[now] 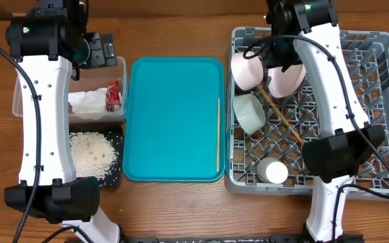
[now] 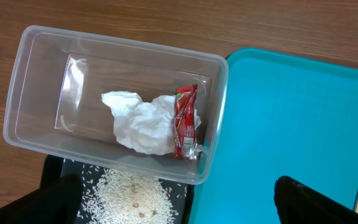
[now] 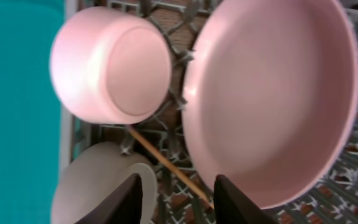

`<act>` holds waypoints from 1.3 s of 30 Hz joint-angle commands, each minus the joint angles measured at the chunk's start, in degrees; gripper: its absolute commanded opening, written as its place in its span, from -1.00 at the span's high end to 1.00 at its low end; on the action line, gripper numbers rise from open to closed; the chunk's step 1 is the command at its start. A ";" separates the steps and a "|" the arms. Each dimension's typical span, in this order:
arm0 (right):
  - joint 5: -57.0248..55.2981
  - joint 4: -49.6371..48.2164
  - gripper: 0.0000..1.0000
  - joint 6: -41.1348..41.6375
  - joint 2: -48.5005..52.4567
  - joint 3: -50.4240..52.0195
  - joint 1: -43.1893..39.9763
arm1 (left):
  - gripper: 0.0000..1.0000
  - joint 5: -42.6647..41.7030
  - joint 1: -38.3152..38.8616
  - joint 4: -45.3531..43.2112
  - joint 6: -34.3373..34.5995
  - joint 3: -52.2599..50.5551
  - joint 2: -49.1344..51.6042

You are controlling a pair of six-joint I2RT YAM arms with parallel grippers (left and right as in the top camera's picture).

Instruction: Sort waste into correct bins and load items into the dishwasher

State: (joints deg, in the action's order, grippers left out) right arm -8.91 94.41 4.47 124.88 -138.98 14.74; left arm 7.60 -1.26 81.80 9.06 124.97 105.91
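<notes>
Hovering over the large square grey plastic dish rack [image 1: 383,74] by the right edge of the tabletop [image 1: 181,209], my right hand [image 3: 179,196] has its two fingers [image 3: 132,199] parted partway, and they grip nothing. A thin wooden chopstick [image 3: 166,165] lies slantwise on the rack's grid beneath them, its lower end running into the gap between the fingers (whether it brushes one I cannot tell). Beside it a pale pink round plate [image 3: 272,99] stands on edge. A pink round bowl [image 3: 110,65] is just to its side, base turned to the left, and a white round bowl [image 3: 95,180] sits nearer the front edge. A small white cup [image 1: 273,171] sits in the rack's front part.

My left hand [image 2: 179,202] hangs fully spread and empty above the clear rectangular plastic tub [image 2: 36,81] near the left edge. Inside the tub a crumpled white paper napkin [image 2: 138,121] touches a small red printed snack wrapper [image 2: 185,121]. Just in front of the tub, a shallow black rectangular tray [image 1: 119,138] holds loose white rice grains [image 1: 90,154]. Between tub and rack lies a large teal serving tray [image 1: 171,115], and a second wooden chopstick [image 1: 218,135] rests along its right rim.
</notes>
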 commanded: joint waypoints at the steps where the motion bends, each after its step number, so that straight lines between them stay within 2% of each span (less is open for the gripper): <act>1: 5.46 -0.87 0.22 -0.22 -1.88 -2.34 3.41 | -1.00 0.68 -0.33 0.00 0.35 -0.15 0.59; 8: 8.17 -4.33 0.23 3.78 -1.36 -1.77 9.51 | -1.00 0.68 -0.33 0.00 0.35 -0.15 0.59; 11: 10.01 -6.49 0.23 5.81 -0.98 1.75 11.32 | -1.00 0.68 -0.33 0.02 0.35 -0.15 0.59; 18: 10.16 -13.09 0.24 7.89 -0.98 16.31 17.35 | -1.00 0.68 -0.33 0.00 0.35 -0.15 0.59; 23: 2.05 -24.85 0.13 15.98 -0.98 30.16 21.86 | -1.00 0.68 -0.33 0.02 0.35 -0.15 0.59; 29: -2.01 -35.43 0.05 19.41 -0.90 42.40 21.94 | -1.00 0.68 -0.33 0.00 0.35 -0.15 0.59; 39: -3.34 -37.27 0.02 19.32 5.01 43.89 21.88 | -1.00 0.68 -0.33 0.00 0.35 -0.15 0.59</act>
State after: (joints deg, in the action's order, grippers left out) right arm -11.86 56.80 22.87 125.69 -95.74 37.28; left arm 7.60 -1.26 81.82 9.06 124.97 105.91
